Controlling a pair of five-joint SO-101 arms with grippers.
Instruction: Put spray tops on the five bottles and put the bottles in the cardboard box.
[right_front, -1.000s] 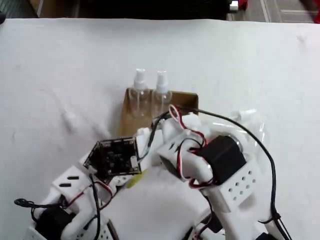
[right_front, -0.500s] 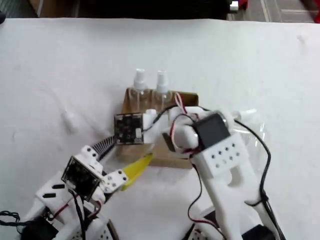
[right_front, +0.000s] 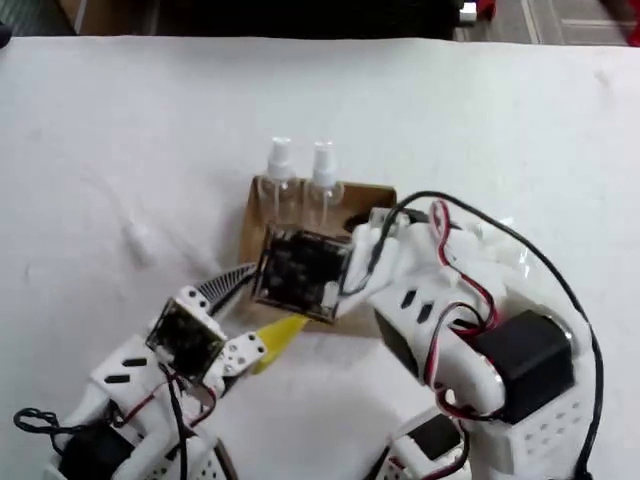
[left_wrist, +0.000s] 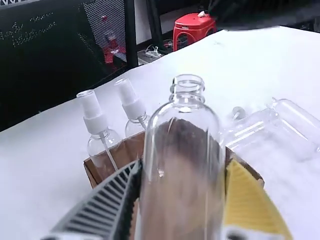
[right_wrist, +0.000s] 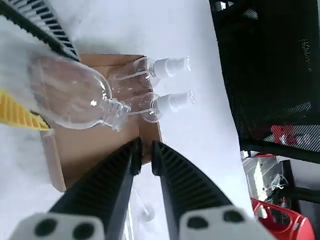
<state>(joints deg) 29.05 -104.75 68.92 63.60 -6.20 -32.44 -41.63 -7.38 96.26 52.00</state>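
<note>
The left pincer (left_wrist: 182, 172) is clamped on an open-necked bottle (left_wrist: 182, 140), its grey ribbed finger (left_wrist: 117, 200) on one flank and its yellow finger (left_wrist: 247, 200) on the other. The bottle stands upright between them at the near side of the cardboard box (left_wrist: 100, 167). It is clear plastic with a rounded shoulder and a threaded neck, and it carries no spray top. The brown of the box shows through it.

The right pincer (right_wrist: 144, 150) hangs over the box, just off the bottle's neck. Its black ribbed fingers are drawn close, with only a slim gap and nothing between them.

At the far side of the box stand two capped bottles (left_wrist: 97, 135) (left_wrist: 132, 112), side by side, each with a white spray top. Beside the box, more clear bottles (left_wrist: 290, 122) lie on their sides on the white table (left_wrist: 40, 165).
</note>
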